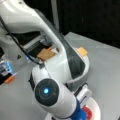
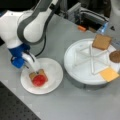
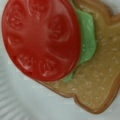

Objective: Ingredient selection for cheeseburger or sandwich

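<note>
The wrist view alone showed the stack's layers: a red tomato (image 3: 41,37) lay on green lettuce (image 3: 86,37) over a tan toast (image 3: 100,82), the tomato offset toward the frame's upper left. In a front view the stack (image 2: 38,78) sat on a white plate (image 2: 53,72) at lower left, the gripper (image 2: 33,67) directly above it; whether it was apart could not be told. A toast (image 2: 101,41), patty (image 2: 115,56) and cheese (image 2: 109,74) were seen on the divided tray (image 2: 75,67) on the desk (image 2: 65,105).
</note>
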You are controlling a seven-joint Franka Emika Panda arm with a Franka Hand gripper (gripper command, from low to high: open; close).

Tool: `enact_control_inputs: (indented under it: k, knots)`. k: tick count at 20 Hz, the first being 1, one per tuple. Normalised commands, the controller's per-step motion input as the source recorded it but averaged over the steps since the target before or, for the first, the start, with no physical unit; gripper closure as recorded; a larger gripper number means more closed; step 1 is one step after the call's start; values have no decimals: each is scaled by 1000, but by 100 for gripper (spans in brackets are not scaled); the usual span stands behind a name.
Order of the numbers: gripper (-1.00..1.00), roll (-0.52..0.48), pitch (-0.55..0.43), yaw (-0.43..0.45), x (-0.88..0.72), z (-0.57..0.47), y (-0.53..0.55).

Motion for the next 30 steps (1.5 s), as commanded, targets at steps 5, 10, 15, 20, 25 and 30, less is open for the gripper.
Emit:
enact_control_inputs:
  k: [5,10,15,20,25,30]
  knots:
    - [-100,-259,-5,-160,-267,-39,136]
    - [-100,-270,-57,-16,-340,43,128]
    - [-100,-340,-59,117,-493,151,227]
    - [-100,-389,-86,117,-499,-35,330]
    - [-100,-319,-123,36,-293,-80,235]
    - [-100,-284,-114,4,-197,-50,123]
